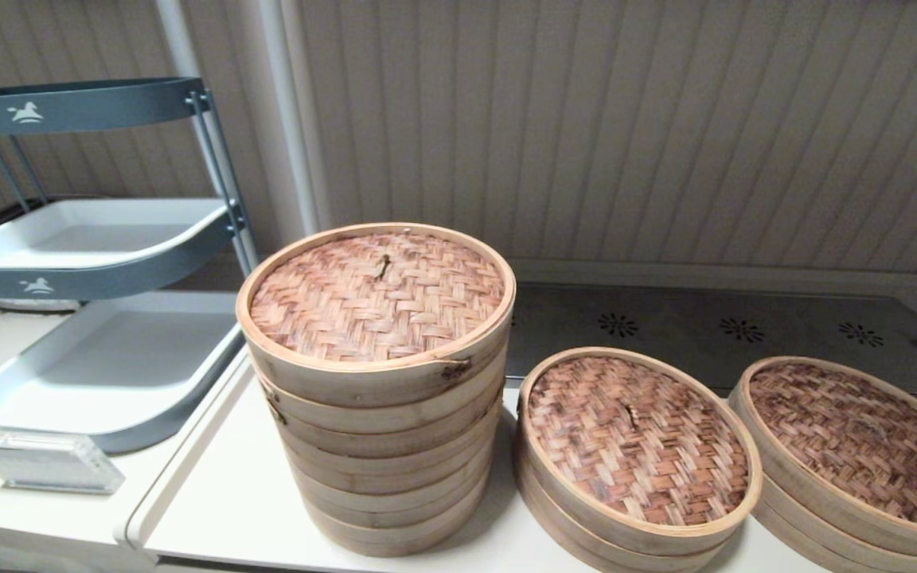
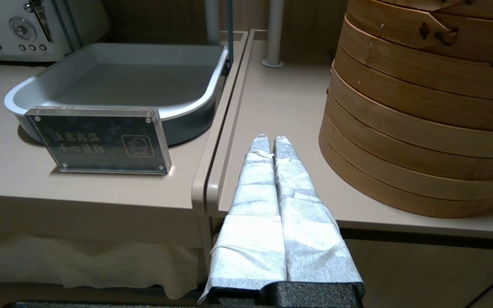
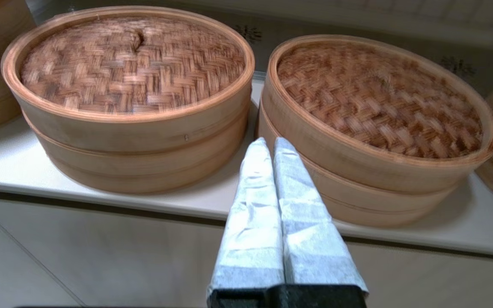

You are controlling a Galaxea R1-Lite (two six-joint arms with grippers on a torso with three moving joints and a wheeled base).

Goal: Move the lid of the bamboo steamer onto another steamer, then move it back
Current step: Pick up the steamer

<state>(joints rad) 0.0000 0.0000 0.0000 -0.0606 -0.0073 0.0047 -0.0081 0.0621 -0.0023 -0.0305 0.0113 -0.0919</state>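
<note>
Two low steamers lidded, bamboo steamer lid [image 1: 856,444] flat, knot up

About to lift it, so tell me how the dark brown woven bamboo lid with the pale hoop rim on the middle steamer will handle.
The dark brown woven bamboo lid probably lifts stiff, since its weave sits inside a solid hoop. Thin strips suggest little weight. Its small centre knot gives little to pinch, so it may tilt or slip.

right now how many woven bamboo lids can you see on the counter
3. A lighter reddish woven lid tops the tall many-tiered pale steamer at left; a round woven bamboo lid sits on the low middle steamer; a darker brown one covers the right steamer, partly cut off.
</note>
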